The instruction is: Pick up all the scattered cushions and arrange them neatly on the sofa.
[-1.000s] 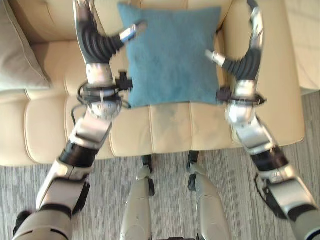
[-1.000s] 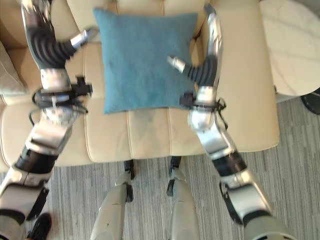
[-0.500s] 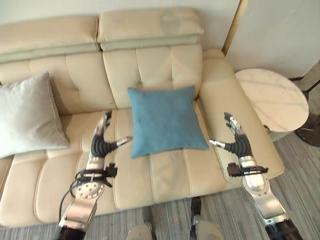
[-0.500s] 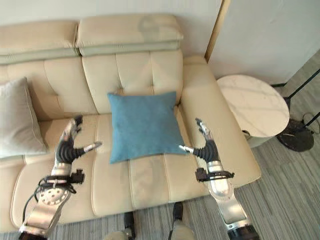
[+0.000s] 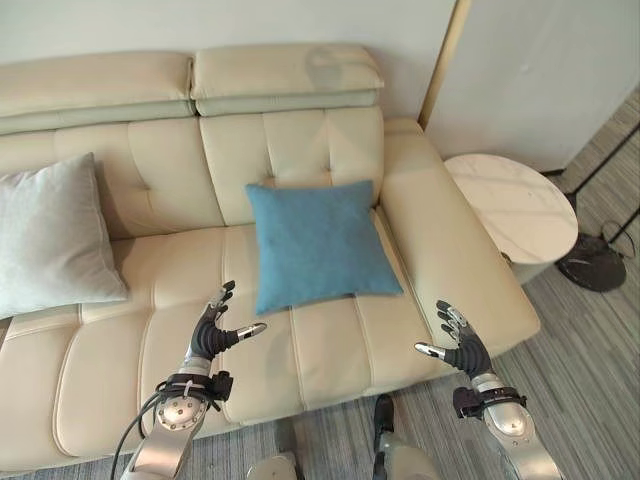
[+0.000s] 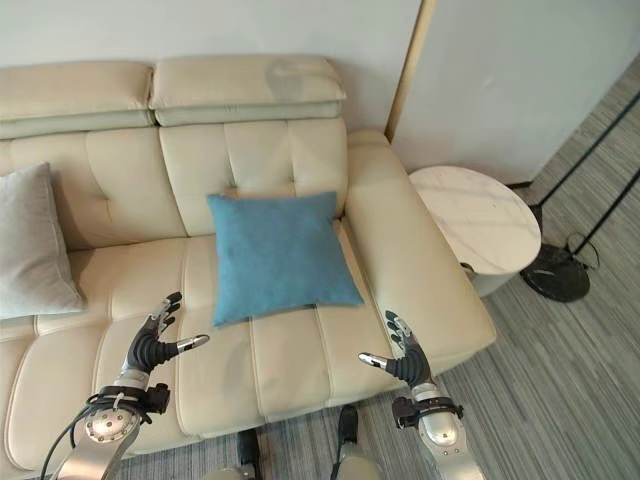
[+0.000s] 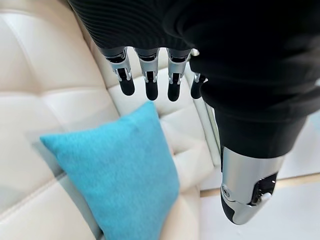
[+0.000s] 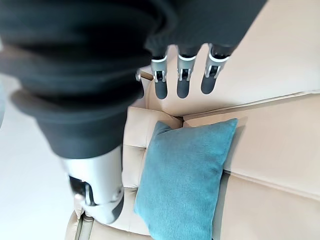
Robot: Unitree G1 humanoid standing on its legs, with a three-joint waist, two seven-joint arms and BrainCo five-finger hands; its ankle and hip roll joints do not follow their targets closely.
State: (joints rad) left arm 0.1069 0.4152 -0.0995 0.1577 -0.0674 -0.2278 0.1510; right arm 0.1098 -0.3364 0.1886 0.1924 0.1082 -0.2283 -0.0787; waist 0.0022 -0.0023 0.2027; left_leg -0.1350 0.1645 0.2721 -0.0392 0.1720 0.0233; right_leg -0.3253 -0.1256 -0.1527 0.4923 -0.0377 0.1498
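One grey cushion (image 5: 50, 240) cut off at edge.

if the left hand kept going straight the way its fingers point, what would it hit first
Probably the blue cushion: the open left hand points up the sofa seat toward its lower left corner, though depth is unclear and it might pass just beside it.

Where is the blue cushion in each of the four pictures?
Left eye view: blue cushion leans on the sofa backrest, near the picture's middle.
Right eye view: blue cushion in the same spot, just left of middle.
Left wrist view: cushion beyond the left hand.
Right wrist view: cushion beyond the right hand.
Shared landmark: the sofa's tufted backrest.
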